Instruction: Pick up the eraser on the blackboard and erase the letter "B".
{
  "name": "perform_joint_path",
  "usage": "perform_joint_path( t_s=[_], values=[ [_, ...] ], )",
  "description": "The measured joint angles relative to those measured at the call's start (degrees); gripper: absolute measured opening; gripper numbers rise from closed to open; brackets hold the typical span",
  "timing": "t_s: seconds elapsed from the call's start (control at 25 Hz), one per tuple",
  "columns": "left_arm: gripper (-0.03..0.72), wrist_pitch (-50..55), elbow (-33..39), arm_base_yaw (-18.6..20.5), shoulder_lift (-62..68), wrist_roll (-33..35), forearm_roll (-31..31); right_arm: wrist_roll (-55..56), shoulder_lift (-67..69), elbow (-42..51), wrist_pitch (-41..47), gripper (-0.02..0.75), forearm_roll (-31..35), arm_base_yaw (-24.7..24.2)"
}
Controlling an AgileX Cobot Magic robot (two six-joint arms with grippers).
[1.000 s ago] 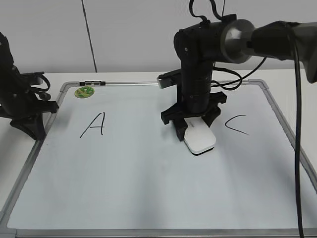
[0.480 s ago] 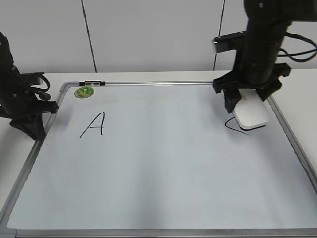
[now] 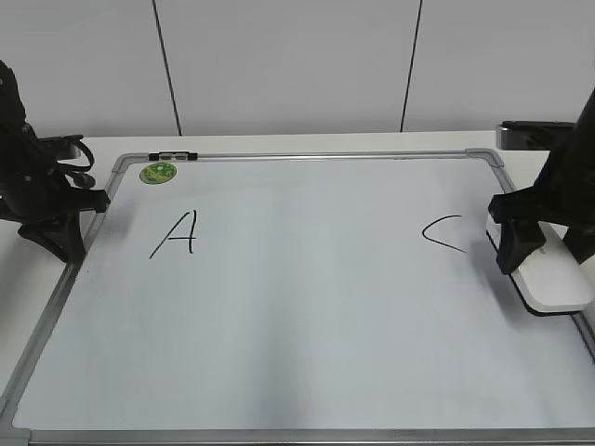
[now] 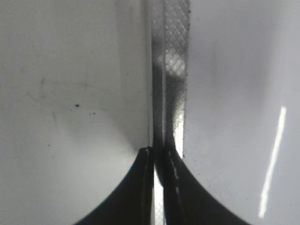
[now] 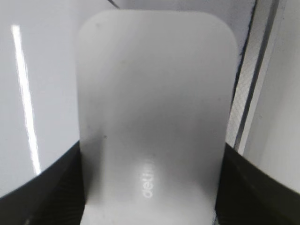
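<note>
The blackboard (image 3: 297,307) is a glossy white board with a silver-grey frame. It carries a black "A" (image 3: 177,234) and a black "C" (image 3: 444,234); no letter "B" shows between them. My right gripper (image 3: 544,255) is shut on the white eraser (image 3: 556,279) at the board's right edge, beside the "C". In the right wrist view the eraser (image 5: 154,112) fills the frame between my jaws (image 5: 150,187), with the frame strip (image 5: 255,93) beside it. My left gripper (image 3: 56,243) rests at the board's left edge; its jaws (image 4: 159,157) are shut over the frame strip (image 4: 171,70).
A small round green magnet (image 3: 159,172) sits in the board's far left corner, next to a black clip (image 3: 174,155) on the top frame. The white table (image 3: 279,146) runs behind the board to a pale wall.
My right gripper has carried the eraser from the middle of the board rightward, past the "C", to the right edge and lower. The left arm has not moved.
</note>
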Motion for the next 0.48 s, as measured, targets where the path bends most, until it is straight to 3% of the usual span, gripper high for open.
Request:
perform_joint_path(
  t_s=[0.2, 0.48],
  values=[
    [0.02, 0.0, 0.0, 0.0, 0.0, 0.0, 0.0, -2.4, 0.4, 0.6, -0.1, 0.515, 1.4, -3.1],
    [0.02, 0.0, 0.0, 0.0, 0.0, 0.0, 0.0, -2.9, 2.2, 0.6, -0.1, 0.515, 1.7, -3.5]
  ],
)
